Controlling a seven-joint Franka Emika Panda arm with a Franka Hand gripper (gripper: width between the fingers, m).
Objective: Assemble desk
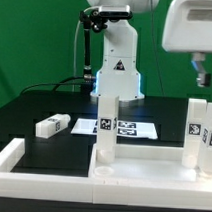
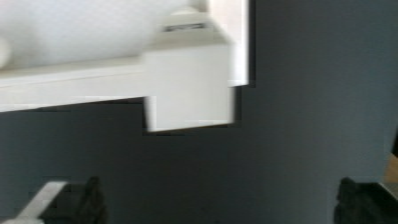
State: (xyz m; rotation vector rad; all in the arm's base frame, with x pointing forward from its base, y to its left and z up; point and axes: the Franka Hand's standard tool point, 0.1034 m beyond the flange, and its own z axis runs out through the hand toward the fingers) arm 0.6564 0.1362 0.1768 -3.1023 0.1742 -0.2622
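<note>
Gripper [image 1: 201, 72] released: fingers [image 2: 61, 203] wide apart, nothing held. It hovers above the tabletop [image 1: 141, 178] corner at exterior view's right. Upright legs [image 1: 106, 122] stand on the tabletop.

Probable step: grasp upright leg at tabletop's right end.
- Approach from above, clamp across narrow faces, keep sq.
- Obstructions: other upright legs, marker board [image 1: 131, 127], border rail [image 1: 12, 158].

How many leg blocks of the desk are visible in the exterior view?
4, by the exterior view: left leg lies on the table; centre leg stands on the tabletop; right leg stands at its right end. A fourth, partly cut off, stands beside it.
</note>
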